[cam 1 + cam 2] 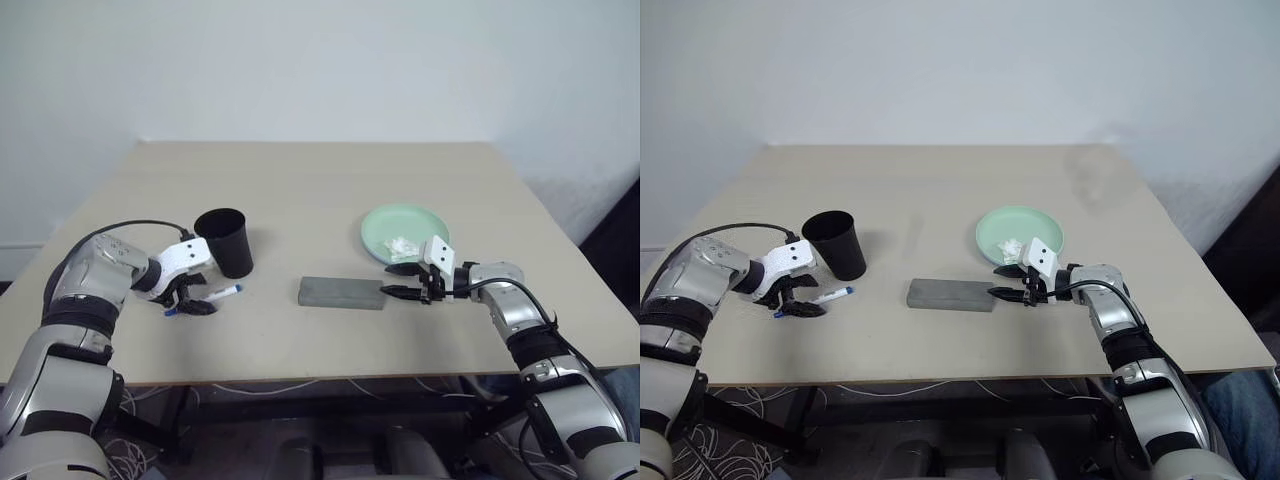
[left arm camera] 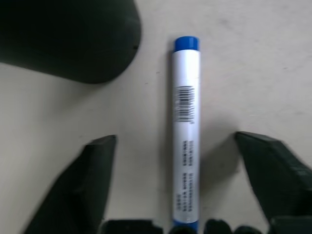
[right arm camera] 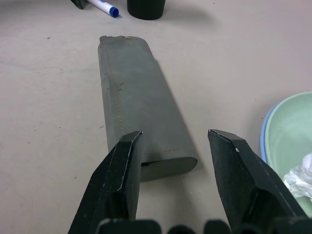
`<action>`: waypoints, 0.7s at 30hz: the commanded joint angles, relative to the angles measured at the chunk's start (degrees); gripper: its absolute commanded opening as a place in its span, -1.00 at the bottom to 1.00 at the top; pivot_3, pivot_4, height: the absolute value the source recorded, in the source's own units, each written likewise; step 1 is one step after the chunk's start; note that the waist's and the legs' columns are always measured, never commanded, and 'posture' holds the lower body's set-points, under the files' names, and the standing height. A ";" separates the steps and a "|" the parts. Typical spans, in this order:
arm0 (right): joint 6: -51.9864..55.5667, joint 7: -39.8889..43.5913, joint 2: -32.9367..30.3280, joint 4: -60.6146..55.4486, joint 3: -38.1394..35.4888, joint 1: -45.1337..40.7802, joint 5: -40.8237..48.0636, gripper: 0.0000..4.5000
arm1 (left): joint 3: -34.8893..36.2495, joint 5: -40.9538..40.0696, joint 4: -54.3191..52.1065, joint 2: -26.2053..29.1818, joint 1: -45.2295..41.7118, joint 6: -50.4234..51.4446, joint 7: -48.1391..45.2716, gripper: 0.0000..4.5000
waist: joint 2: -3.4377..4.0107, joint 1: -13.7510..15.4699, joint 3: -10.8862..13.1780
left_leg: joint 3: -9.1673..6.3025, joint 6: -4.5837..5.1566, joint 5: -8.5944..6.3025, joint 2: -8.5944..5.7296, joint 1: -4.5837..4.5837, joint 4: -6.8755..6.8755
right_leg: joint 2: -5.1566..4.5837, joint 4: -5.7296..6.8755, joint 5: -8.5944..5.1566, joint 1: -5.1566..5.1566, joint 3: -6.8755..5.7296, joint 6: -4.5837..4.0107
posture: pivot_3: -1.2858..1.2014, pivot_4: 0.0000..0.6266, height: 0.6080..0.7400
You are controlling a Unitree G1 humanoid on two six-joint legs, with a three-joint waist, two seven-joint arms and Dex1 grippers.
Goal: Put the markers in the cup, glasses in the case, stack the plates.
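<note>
Beige table (image 1: 330, 190) against white wall (image 1: 320, 60), both grippers parted, empty, left gripper (image 1: 190, 300), right gripper (image 1: 405, 282).

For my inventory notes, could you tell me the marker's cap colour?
Blue, on a white marker; clearest in the left wrist view.

Both arms are clad in silver-grey shells with black joint bands. White wrist blocks are fitted behind black two-finger grippers: left gripper (image 1: 190, 303), right gripper (image 1: 400, 281). Black cables are looped along each forearm.
</note>
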 commanded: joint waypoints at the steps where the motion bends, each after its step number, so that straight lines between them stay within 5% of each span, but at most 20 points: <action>1: -0.37 -0.34 -0.71 -2.14 -1.10 -0.38 0.32 0.03 | 0.57 0.69 0.76 -0.81 -1.16 -0.94 -0.38 0.14 | 0.01 0.00 0.00 | -0.01 0.00 0.00 0.00 0.01 0.01 | -0.01 0.00 -0.01 0.02 0.00 -0.02 | 0.03 -1.00 0.71; 8: -0.41 -0.45 -0.57 -1.97 -0.95 -0.55 0.29 0.03 | 1.82 -0.49 -1.53 -0.55 0.64 -0.70 -1.91 -0.95 | 0.03 -0.06 0.00 | 0.00 0.00 0.00 0.02 0.03 0.05 | -0.02 0.05 -0.04 0.01 0.00 -0.07 | 0.03 -1.00 0.71; 13: -0.56 -0.51 -0.25 -1.45 -0.79 -1.04 0.15 0.03 | 3.96 -2.11 -6.20 -0.45 2.73 -0.60 -3.09 -0.97 | 0.03 0.00 -0.01 | -0.03 0.01 -0.01 0.00 -0.06 0.04 | -0.02 -0.01 0.03 -0.02 0.00 0.05 | 0.03 -1.00 0.71; 21: -0.92 -0.39 0.06 -0.66 -0.53 -1.52 -0.10 0.03 | 13.44 -17.12 -29.53 -4.42 8.55 8.35 -5.19 -0.97 | -0.03 -0.10 0.00 | -0.03 0.03 -0.02 0.01 -0.27 0.10 | -0.08 -0.08 0.03 -0.13 0.00 0.07 | 0.03 -1.00 0.71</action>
